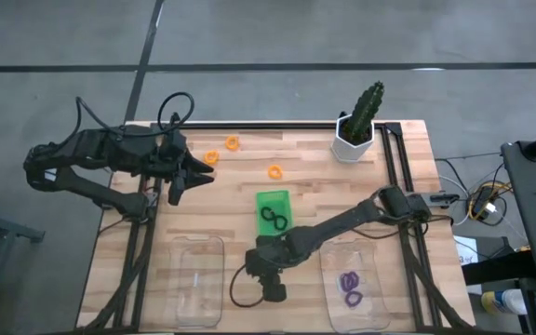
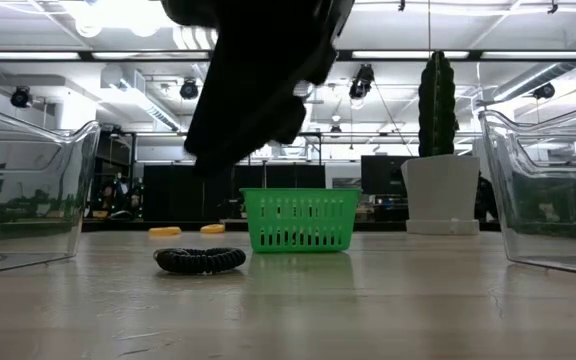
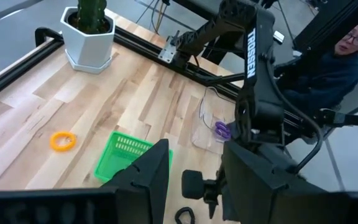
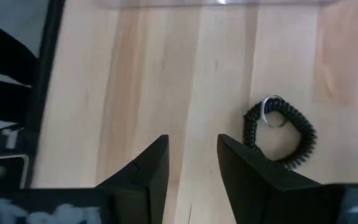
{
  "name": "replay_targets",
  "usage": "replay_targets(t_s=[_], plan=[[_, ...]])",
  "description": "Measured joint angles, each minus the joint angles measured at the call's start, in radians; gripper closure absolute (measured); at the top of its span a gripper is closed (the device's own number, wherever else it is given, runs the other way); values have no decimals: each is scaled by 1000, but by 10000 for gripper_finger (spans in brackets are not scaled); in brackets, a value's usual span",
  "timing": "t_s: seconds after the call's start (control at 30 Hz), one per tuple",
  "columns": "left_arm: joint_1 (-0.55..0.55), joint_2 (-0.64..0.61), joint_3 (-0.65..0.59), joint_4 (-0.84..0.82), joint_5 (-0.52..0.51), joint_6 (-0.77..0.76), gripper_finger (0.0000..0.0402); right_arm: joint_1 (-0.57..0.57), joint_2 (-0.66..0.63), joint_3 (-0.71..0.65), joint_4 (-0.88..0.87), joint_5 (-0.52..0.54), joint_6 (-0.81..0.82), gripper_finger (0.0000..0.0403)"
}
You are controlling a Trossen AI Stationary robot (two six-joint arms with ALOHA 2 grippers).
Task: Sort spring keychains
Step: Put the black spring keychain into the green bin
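Observation:
One black spring keychain (image 4: 281, 134) lies flat on the wood between the two clear containers, also seen in the low view (image 2: 200, 260). My right gripper (image 4: 191, 157) hangs open over the table beside it, pointing down and touching nothing. Two more black keychains (image 1: 273, 220) lie in the green tray (image 1: 270, 197). Three orange keychains (image 1: 211, 157) (image 1: 233, 142) (image 1: 274, 171) rest on the far part of the table. Purple keychains (image 1: 350, 284) lie in the right clear container. My left gripper (image 1: 196, 173) waits open near the far left, off the table surface.
Two clear containers stand at the near edge, the left one (image 1: 200, 279) and the right one (image 1: 355, 288). A cactus in a white pot (image 1: 356, 130) stands at the far right corner. A person (image 3: 347, 56) sits beyond the table's right side.

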Motion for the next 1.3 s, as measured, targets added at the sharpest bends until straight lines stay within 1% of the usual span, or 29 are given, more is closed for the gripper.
replay_targets(t_s=[0.17, 0.3, 0.37, 0.6, 0.73, 0.83, 1.13, 1.3], plan=[[0, 0, 0, -1, 0, 0, 257, -3, 32, 0, 3, 22, -1, 280], [0, 0, 0, -1, 0, -1, 257, -9, 34, 0, 3, 102, 25, 272], [0, 0, 0, -2, 1, -1, 257, -17, 34, 0, 4, 122, 24, 265], [0, 1, 0, -2, 1, 0, 257, -38, 39, -3, 6, 116, -19, 250], [0, 1, 0, -4, 2, 14, 257, -36, 59, 2, 34, 55, -47, 253], [0, 1, 0, -8, 3, 15, 257, -31, 78, 3, 48, 45, -59, 257], [0, 1, 0, -7, 7, 14, 257, -40, 100, 2, 43, 62, 30, 271], [0, 1, 0, -7, 6, 14, 257, -45, 117, 5, 43, 38, 77, 300]])
